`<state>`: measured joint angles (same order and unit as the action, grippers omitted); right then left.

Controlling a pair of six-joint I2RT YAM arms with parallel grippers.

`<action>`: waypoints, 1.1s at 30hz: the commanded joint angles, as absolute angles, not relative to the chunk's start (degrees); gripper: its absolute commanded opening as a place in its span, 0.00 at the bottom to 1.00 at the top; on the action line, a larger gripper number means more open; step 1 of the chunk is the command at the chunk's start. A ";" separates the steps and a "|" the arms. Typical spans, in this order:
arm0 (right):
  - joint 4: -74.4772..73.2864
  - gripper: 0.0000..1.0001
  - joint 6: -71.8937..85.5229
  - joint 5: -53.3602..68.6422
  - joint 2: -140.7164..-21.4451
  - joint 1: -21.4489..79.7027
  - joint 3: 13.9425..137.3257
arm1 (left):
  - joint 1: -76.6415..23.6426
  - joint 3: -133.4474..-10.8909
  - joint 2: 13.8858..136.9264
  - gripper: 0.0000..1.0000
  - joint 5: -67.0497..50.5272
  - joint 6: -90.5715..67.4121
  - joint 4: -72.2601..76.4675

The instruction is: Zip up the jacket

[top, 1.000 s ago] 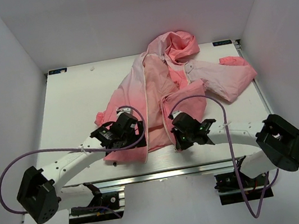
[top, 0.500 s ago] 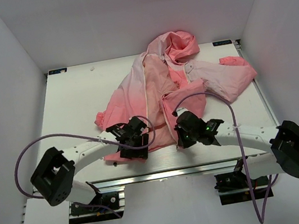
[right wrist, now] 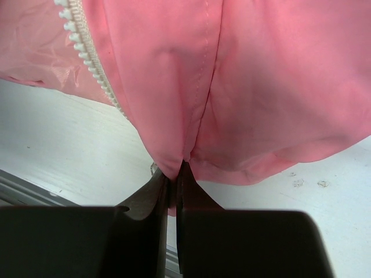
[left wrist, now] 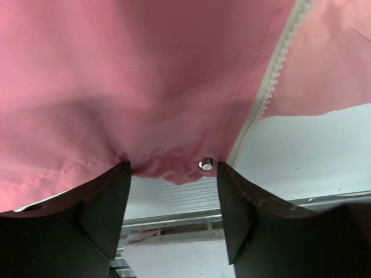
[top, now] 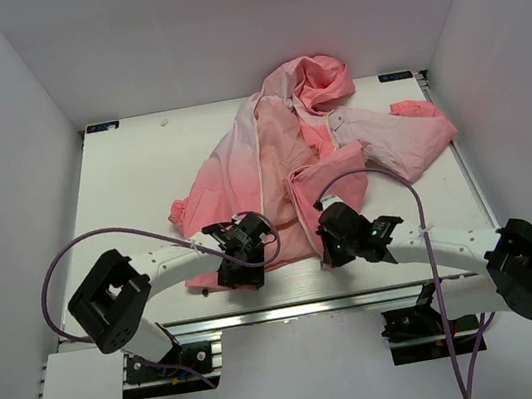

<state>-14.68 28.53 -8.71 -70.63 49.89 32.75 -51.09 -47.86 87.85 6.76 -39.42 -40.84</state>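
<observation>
The pink jacket (top: 308, 147) lies open on the white table, hood at the back, hem toward me. My left gripper (top: 241, 264) is open at the hem of the left front panel (left wrist: 145, 87); its fingers (left wrist: 107, 202) straddle the hem corner, where a metal snap (left wrist: 206, 164) sits beside the white zipper teeth (left wrist: 272, 75). My right gripper (top: 338, 239) is shut on a fold of the right panel's hem (right wrist: 191, 116), and that panel's zipper teeth (right wrist: 87, 52) run to its left.
The table's front edge and aluminium rail (top: 293, 308) lie just below both grippers. A purple cable (top: 120, 238) loops from each arm. White walls enclose the table on three sides.
Both arms have shifted: the left gripper moved toward me to the left panel's hem corner. The right gripper moved slightly right along the hem, still pinching the right panel.
</observation>
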 commanded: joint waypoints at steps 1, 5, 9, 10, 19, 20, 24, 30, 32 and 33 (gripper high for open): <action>-15.12 0.00 29.88 -10.28 -69.08 49.75 31.82 | -52.38 -48.51 90.35 0.69 10.28 -43.76 -40.52; -15.38 0.00 29.88 -10.55 -68.12 49.66 31.64 | -53.26 -48.78 93.42 0.58 11.34 -44.91 -39.99; -16.17 0.00 29.97 -11.07 -67.42 49.66 31.64 | -53.96 -49.22 95.70 0.37 11.34 -45.00 -39.73; -16.17 0.00 29.97 -10.99 -67.24 49.66 31.64 | -54.05 -49.22 95.97 0.32 11.16 -45.00 -39.64; -11.08 0.00 27.86 -7.21 -62.94 49.66 29.45 | -54.32 -47.90 90.11 0.00 12.40 -44.65 -38.06; -10.38 0.00 27.08 -6.69 -62.49 49.57 29.36 | -54.32 -47.81 89.13 0.00 12.31 -44.65 -38.06; -3.63 0.00 24.53 -0.64 -59.60 48.96 29.53 | -54.32 -50.17 81.67 0.00 12.22 -42.99 -37.10; 7.72 0.00 21.63 6.57 -54.50 47.03 29.09 | -54.32 -50.89 66.37 0.00 12.04 -40.34 -26.21; 11.94 0.00 21.53 9.04 -54.14 45.27 29.35 | -54.32 -49.14 62.34 0.00 11.87 -40.25 -20.67; 13.26 0.00 21.97 11.66 -54.14 44.48 29.62 | -54.32 -48.61 61.36 0.00 11.78 -40.08 -18.83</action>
<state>3.05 23.44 4.95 -54.87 46.24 29.10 -54.30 -49.30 65.67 10.81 -41.36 -28.18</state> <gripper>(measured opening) 0.048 0.029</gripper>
